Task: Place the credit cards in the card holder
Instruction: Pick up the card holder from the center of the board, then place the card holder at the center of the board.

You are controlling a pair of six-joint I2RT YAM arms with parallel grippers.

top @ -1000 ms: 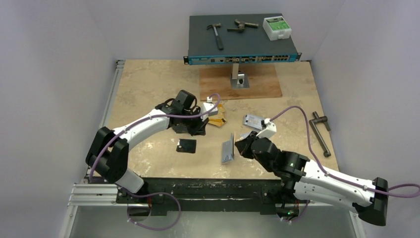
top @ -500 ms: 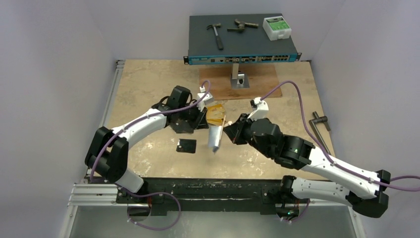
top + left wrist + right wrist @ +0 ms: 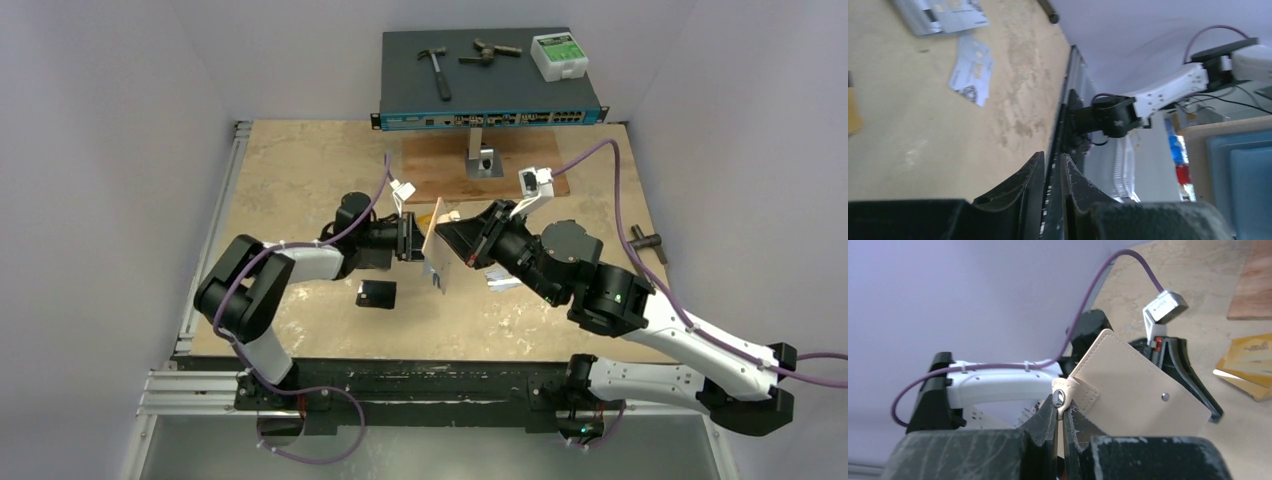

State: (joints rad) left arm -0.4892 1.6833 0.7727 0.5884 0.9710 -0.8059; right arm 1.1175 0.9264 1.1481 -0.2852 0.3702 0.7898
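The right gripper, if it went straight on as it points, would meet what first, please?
Probably the left gripper, close behind the card holder that the right gripper pinches; the depth between them is unclear.

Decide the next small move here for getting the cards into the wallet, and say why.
Probably the left gripper should take the free edge of the wallet and spread it open. The right gripper holds the wallet aloft by its snap tab, folded, and the orange cards lie on the table.
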